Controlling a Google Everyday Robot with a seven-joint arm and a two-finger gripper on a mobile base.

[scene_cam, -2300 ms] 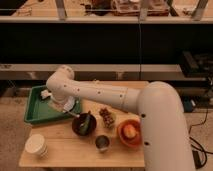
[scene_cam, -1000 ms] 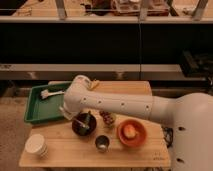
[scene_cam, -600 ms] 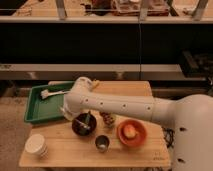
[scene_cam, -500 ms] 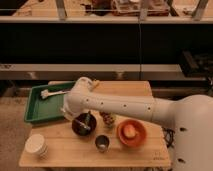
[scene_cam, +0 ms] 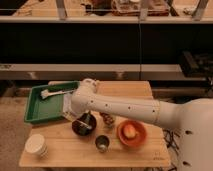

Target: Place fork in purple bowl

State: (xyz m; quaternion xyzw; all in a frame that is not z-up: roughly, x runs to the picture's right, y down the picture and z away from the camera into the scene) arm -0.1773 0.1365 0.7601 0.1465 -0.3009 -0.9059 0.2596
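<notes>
At centre-left of the frame we see the gripper [scene_cam: 84,118] hanging just left of the purple bowl [scene_cam: 83,126], its pale fingers pointing down toward the bowl's inside. Whether it is released or clenched we cannot tell. A slim, pale fork [scene_cam: 85,125] lies at a slant inside the bowl, just below the fingertips; we cannot say if the fingers touch it.

The white arm [scene_cam: 125,108] reaches in from the large white body at the lower right, crosses the middle of the frame and bends down at a rounded joint above the bowl.

Just right of the bowl, partly behind the arm, we see a small brownish cluster [scene_cam: 107,121] that we cannot identify. Further right sits an orange bowl [scene_cam: 132,133] holding a pale rounded thing. In front, between the two bowls, stands a small metal cup [scene_cam: 102,143]. At the lower left a white cup [scene_cam: 36,146] rests near the corner of the wooden table [scene_cam: 65,154].

In the left-centre of the frame a green tray [scene_cam: 37,112] holds a whitish long-handled utensil [scene_cam: 56,92] near its far edge. Dark shelving [scene_cam: 105,42] fills the upper half of the frame behind the table.
</notes>
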